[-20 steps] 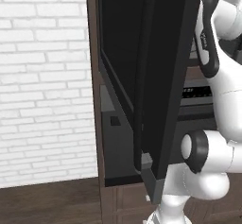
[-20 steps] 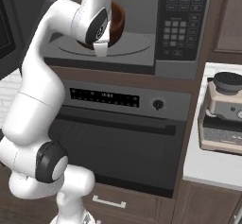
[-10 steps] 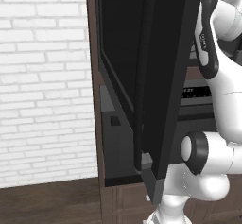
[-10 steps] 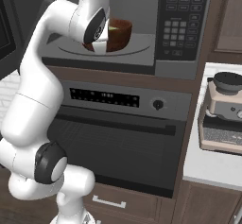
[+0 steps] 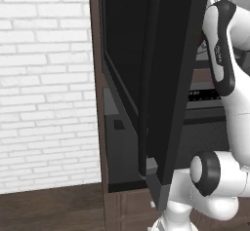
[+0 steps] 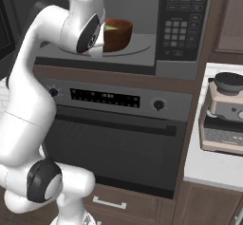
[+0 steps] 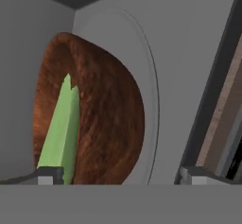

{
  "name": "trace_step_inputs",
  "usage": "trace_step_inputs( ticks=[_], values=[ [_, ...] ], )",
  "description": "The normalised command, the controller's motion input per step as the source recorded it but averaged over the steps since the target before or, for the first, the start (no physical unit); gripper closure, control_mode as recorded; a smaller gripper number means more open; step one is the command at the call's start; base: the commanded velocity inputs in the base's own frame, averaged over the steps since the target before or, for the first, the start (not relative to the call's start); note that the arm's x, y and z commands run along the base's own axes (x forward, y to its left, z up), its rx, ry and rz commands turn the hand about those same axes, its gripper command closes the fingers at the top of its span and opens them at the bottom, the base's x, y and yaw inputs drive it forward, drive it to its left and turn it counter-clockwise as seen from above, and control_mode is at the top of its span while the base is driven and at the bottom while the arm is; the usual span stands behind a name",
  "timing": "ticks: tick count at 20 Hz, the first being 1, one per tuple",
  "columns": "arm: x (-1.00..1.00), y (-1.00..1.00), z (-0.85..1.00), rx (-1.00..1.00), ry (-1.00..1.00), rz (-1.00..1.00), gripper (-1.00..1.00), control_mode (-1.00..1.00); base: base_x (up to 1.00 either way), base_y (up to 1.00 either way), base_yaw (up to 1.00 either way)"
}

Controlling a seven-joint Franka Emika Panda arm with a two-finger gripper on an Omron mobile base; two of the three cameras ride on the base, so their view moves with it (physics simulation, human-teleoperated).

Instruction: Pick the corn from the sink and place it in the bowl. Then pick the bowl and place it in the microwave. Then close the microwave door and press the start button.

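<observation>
My gripper [image 7: 118,176] is spread wide and empty: in the hand view its two finger tips [image 7: 49,175] stand far apart at the bottom, neither touching the bowl [image 7: 101,124]. That view looks into the microwave [image 6: 185,62] cavity, where the bowl's brown inside lies from 9 to 12 o'clock with the corn [image 7: 61,128] leaning in it, green husk up, at about 8 o'clock. The pale round turntable [image 7: 151,100] rims the bowl toward 3 o'clock, with bare grey floor beyond it.

The right base view gives what the hand view cannot: the bowl stands upright on the turntable, a sliver of green at its rim, my wrist just at its 9 o'clock. The keypad [image 6: 180,27] sits at 3 o'clock of the cavity, the oven [image 6: 114,138] below at 6, and a coffee machine [image 6: 223,115] on the counter farther right.

The left base view shows the microwave door [image 5: 166,79] swung wide open, edge-on beside my arm, with a white brick wall [image 5: 46,88] at 9 o'clock.
</observation>
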Motion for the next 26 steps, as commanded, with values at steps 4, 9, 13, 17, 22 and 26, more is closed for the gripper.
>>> trace_step_inputs(
  ticks=[4,9,13,17,22,26],
  values=[
    [-0.11,0.0,-0.16,0.0,0.0,0.0,-1.0,-1.0,0.0,0.0,0.0],
    [-0.34,0.0,-0.03,-0.05,-0.07,-0.02,-1.0,-1.0,0.0,0.0,0.0],
    [-0.59,0.0,-0.05,-0.06,-0.08,-0.06,-1.0,-1.0,0.0,0.0,0.0],
    [-0.59,0.0,-0.37,-0.07,-0.01,-0.05,-1.0,-1.0,0.0,0.0,0.0],
    [-0.52,-0.1,-0.14,-0.14,-0.08,-0.16,-1.0,-1.0,0.0,0.0,0.0],
    [-0.28,-0.13,0.0,-0.26,-0.02,-0.2,-1.0,-1.0,0.0,0.0,0.0]
  ],
)
